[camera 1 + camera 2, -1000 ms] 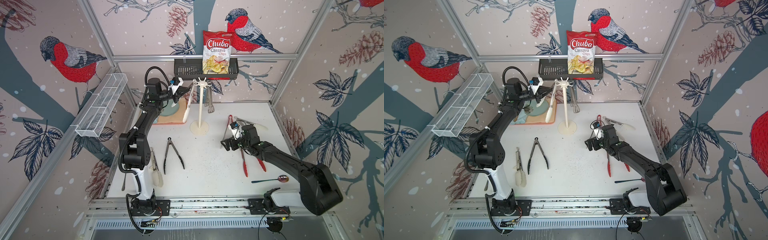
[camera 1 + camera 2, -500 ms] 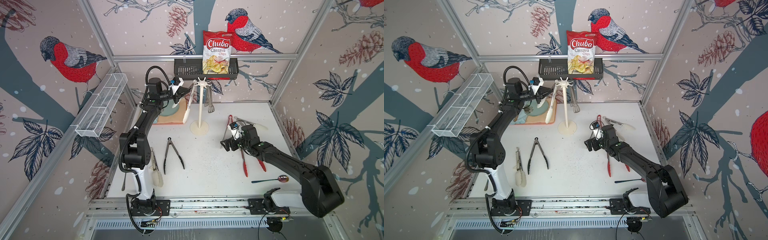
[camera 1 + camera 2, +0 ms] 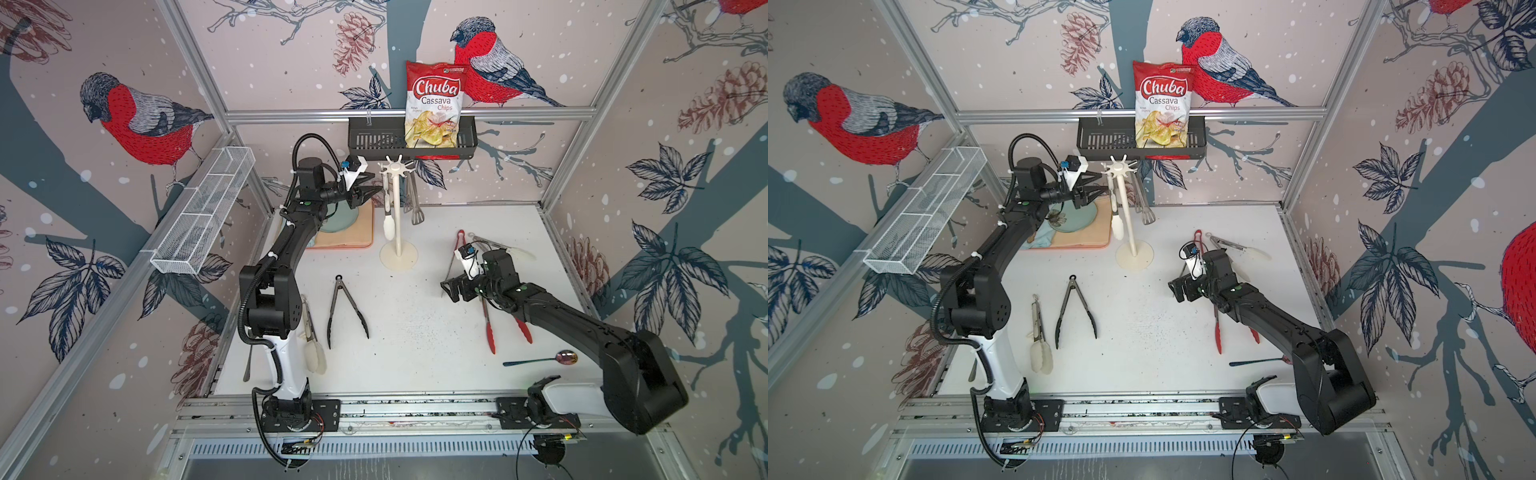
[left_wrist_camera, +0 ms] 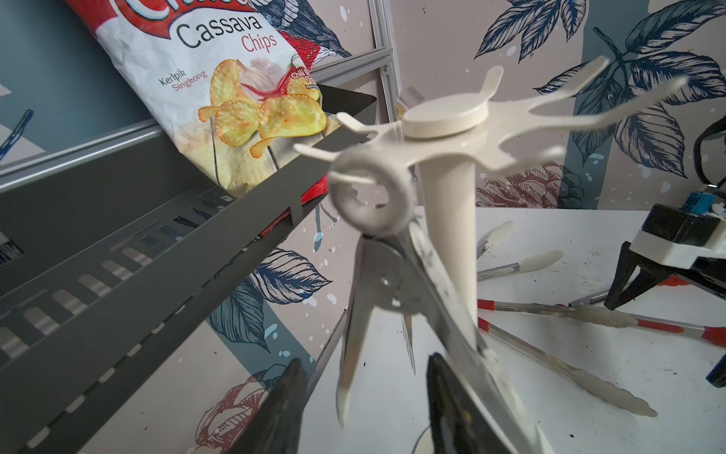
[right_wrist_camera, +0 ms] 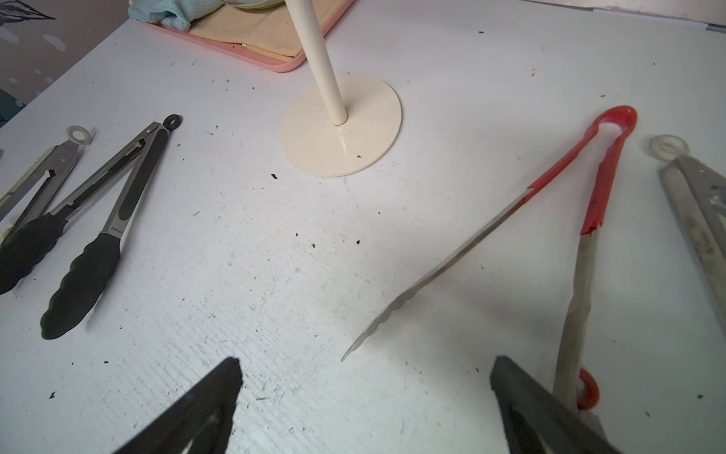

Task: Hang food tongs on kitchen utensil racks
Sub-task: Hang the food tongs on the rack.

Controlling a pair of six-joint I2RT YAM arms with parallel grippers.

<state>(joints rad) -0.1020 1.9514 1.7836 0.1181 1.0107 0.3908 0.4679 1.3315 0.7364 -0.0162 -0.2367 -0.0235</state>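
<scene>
Done: two on the rack (image 3: 398, 232): white-tipped tongs (image 4: 369, 196) ringed over a hook, steel tongs (image 3: 417, 212) on its far side.
Left gripper (image 3: 374, 192): my fingers spread, flanking the white-tipped tongs, no squeeze.
Right gripper (image 5: 365, 363): fingers wide, empty, low over the table (image 3: 415, 332).
Left to do, my count: five on the table, red-handled tongs (image 5: 603, 184) nearest, black-tipped tongs (image 5: 84, 283) next.

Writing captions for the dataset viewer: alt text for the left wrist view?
White-ringed steel tongs hang by their ring on a hook of the cream utensil rack, with the left gripper open near their arms. Behind is a black slotted basket holding a cassava chips bag; more tongs lie on the white table.
</scene>
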